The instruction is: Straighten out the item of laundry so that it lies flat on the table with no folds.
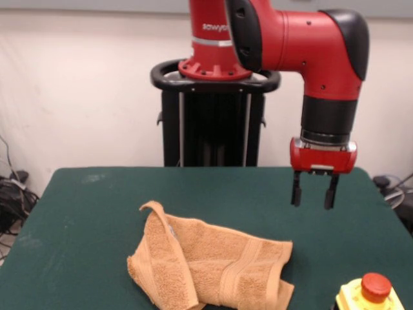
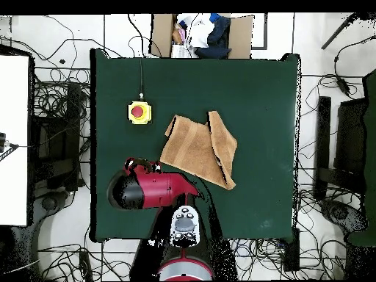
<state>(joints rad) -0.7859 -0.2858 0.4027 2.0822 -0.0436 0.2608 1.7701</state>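
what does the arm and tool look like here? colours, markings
Arm: glossy red shells with black joint caps, a silver ring at the base and white lettering on the red column. Black wrist section, then a red cuff with a silver band. Tool: two short, straight black fingers.

Yellow box with red push-button (image 1: 370,294) sits on the table (image 2: 264,95) near one edge, a thin black cable running from it off the far side in the overhead view. Open cardboard box (image 2: 202,33) holding white and dark blue cloth stands just past that table edge. Tangled black cables (image 2: 62,121) cover the floor around the table.
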